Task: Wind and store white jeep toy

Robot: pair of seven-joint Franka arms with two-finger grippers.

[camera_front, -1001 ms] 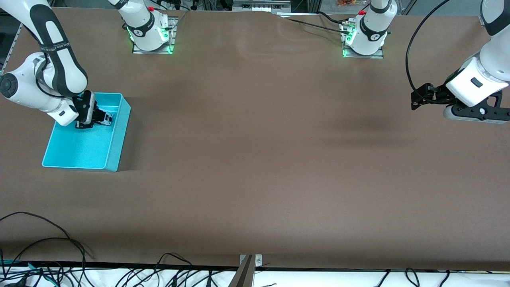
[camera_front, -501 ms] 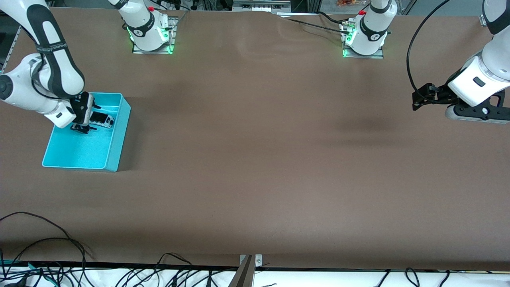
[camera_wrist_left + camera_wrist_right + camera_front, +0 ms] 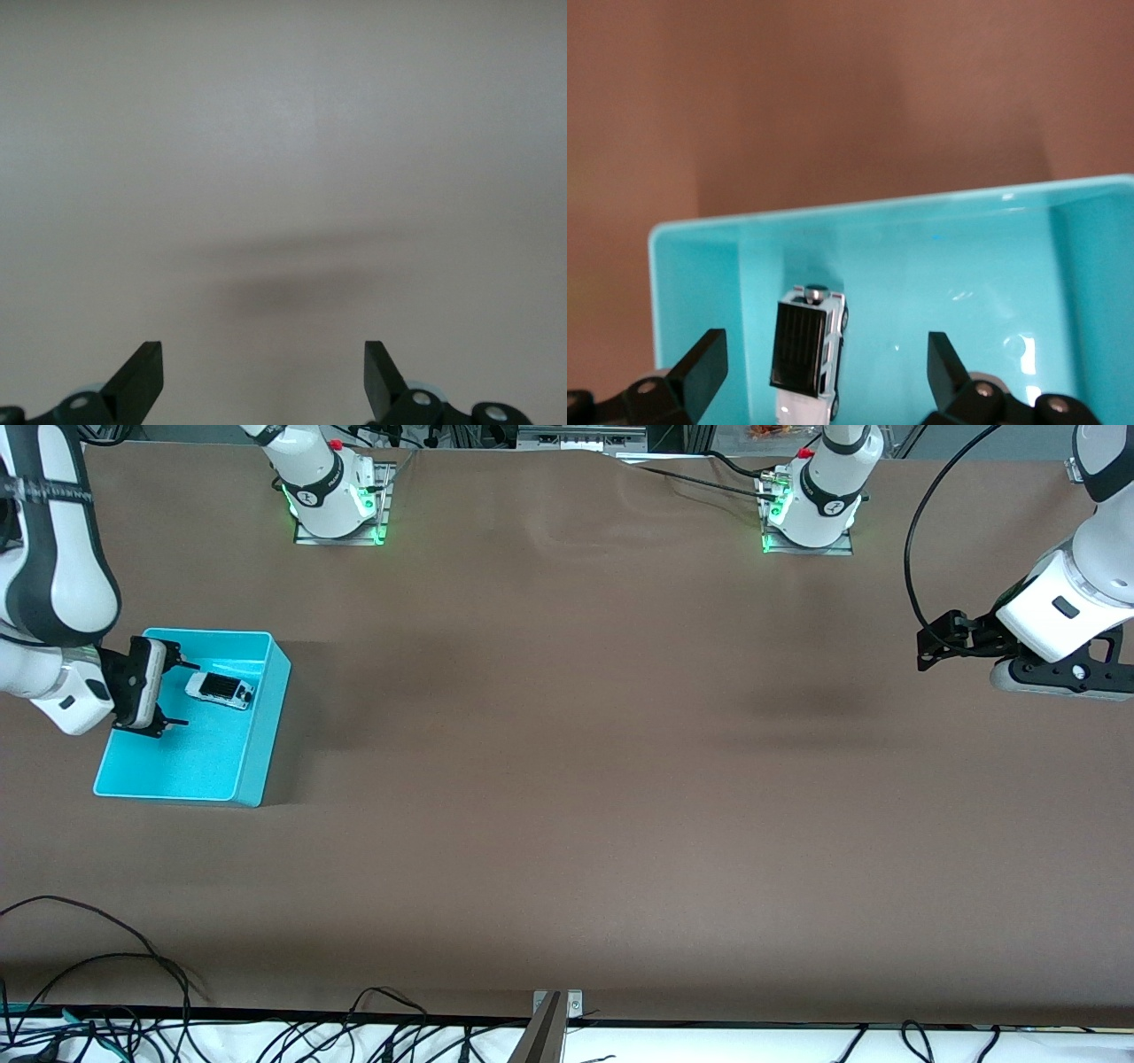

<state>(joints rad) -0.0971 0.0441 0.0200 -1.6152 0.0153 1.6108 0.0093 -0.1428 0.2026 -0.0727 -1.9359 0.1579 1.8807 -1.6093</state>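
The white jeep toy point(image 3: 219, 688) with a black roof lies on the floor of the cyan bin point(image 3: 257, 731), in the part of the bin farther from the front camera. It also shows in the right wrist view point(image 3: 808, 352), free between the fingers. My right gripper point(image 3: 177, 693) is open and empty, over the bin's edge at the right arm's end of the table. My left gripper point(image 3: 930, 646) is open and empty, up over bare table at the left arm's end, and waits.
The brown table point(image 3: 567, 779) carries only the bin. The arm bases point(image 3: 332, 491) stand at the table's edge farthest from the front camera. Cables point(image 3: 106, 992) lie along the edge nearest the front camera.
My right gripper let go of the jeep, opened and drew back toward the right arm's end of the table. The jeep now lies free in the bin. The left arm barely moved.
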